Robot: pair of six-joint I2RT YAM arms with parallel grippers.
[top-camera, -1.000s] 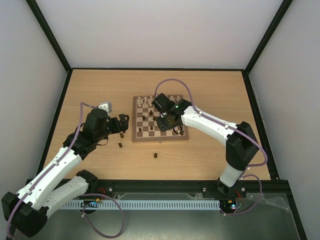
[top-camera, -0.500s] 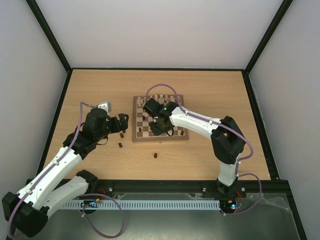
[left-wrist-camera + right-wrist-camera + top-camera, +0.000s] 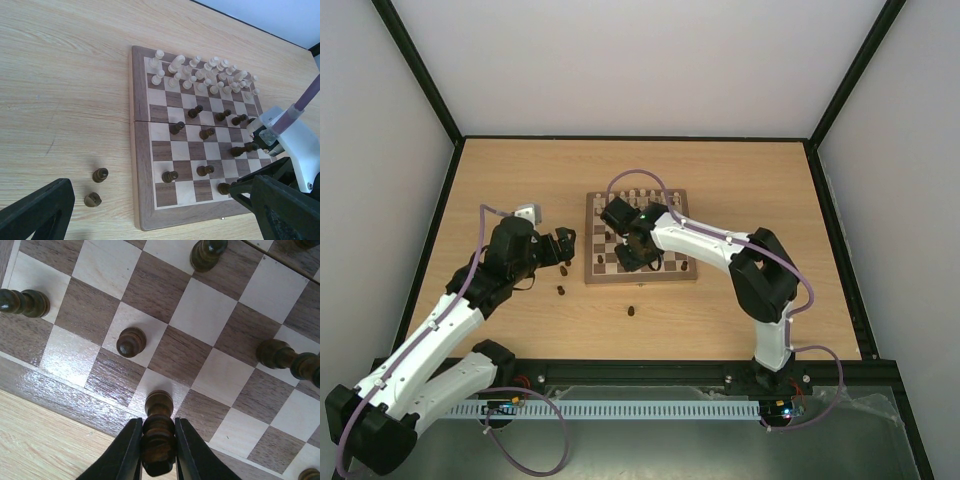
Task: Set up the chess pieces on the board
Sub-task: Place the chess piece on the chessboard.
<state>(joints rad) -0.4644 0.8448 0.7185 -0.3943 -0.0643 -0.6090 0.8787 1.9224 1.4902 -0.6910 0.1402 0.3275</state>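
The board (image 3: pixel 137 100) lay flat at about the middle of the desk (image 3: pixel 500 180), its sides roughly parallel to the desk's edges. The cream pieces (image 3: pixel 200 75) stood in two rows along the side of the board facing the far edge of the desk. Other dark pieces (image 3: pixel 200 134) stood upright and scattered over the half facing the near edge.

The right gripper (image 3: pixel 157 452) was over the board, its jaws closed on the held dark piece (image 3: pixel 158 432). Both fingers (image 3: pixel 125 455) pressed against the piece's upper body. Its long axis ran in line with the fingers, upright to the board. The broad base pointed down at a light square in the outermost row beside the board's border (whether the base touched that square could not be determined).

The left gripper (image 3: pixel 563 247) hung above bare desk just off the side of the board that faces the desk's left edge, jaws spread wide with nothing between them. Three loose dark pieces (image 3: pixel 100 175) were on the desk near it. A fourth loose piece (image 3: pixel 631 311) sat between the board and the near edge.
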